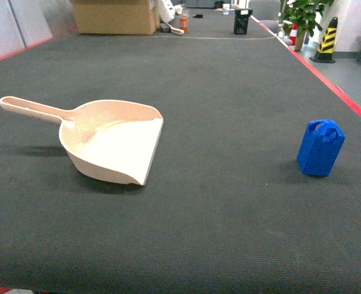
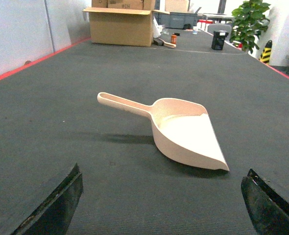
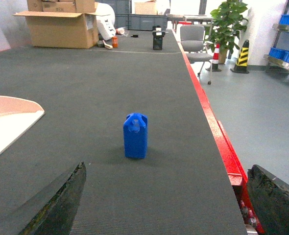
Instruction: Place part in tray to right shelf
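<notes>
Part stands upright, lug on top, well right of the tray, dead ahead of the right gripper. Both grippers' jaws gape wide, empty; left gripper faces the tray.

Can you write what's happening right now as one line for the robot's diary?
stage: before pickup | blue part: upright on mat, untouched | tray: empty, left of part | left gripper: open | right gripper: open

Surface: dark ribbed table, red-edged.
Left of frame: beige tray.
Right: blue part, upright.
Far end: cardboard box.
</notes>
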You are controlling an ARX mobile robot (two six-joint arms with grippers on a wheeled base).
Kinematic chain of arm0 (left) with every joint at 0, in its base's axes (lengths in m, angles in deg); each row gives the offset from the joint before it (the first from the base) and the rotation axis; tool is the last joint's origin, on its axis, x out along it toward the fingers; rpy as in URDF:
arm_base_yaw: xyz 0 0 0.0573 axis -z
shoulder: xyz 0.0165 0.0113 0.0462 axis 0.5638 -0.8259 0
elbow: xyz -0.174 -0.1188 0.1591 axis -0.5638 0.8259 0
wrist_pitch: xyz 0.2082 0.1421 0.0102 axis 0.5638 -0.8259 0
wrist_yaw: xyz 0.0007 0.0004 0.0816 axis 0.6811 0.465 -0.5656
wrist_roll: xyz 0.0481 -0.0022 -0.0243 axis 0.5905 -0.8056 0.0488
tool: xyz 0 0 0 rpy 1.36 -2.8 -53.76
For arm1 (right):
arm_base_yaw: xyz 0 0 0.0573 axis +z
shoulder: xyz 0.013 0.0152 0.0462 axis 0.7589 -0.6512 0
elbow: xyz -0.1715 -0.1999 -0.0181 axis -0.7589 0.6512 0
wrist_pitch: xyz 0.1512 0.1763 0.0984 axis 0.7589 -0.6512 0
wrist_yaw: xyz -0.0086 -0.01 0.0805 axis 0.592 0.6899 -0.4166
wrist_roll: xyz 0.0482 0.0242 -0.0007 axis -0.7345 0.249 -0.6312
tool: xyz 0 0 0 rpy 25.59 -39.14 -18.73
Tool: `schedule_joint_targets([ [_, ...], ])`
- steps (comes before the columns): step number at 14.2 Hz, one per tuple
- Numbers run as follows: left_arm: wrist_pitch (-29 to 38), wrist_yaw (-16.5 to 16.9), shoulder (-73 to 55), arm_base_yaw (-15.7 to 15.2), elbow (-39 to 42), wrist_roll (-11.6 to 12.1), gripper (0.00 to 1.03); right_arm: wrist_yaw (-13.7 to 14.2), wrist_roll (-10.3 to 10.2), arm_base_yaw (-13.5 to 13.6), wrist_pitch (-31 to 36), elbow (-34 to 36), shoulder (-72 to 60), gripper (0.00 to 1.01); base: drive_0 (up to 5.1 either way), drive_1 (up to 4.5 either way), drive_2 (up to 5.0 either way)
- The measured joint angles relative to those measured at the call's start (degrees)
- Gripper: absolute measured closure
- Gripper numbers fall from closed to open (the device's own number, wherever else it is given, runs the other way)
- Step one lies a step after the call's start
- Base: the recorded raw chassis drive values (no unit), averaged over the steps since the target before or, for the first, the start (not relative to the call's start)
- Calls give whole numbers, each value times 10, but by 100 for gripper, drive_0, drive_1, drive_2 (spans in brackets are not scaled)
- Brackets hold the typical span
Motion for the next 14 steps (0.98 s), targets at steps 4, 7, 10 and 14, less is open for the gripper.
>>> schedule_joint_targets([
  [4,0,0,0,0,0,0,5,0,0,0,0,0,0,3,0,0,0],
  [7,0,0,0,0,0,0,5,0,0,0,0,0,0,3,0,0,0],
  [10,0,0,0,0,0,0,5,0,0,0,0,0,0,3,0,0,0],
  [14,0,0,0,0,0,0,5,0,0,0,0,0,0,3,0,0,0],
])
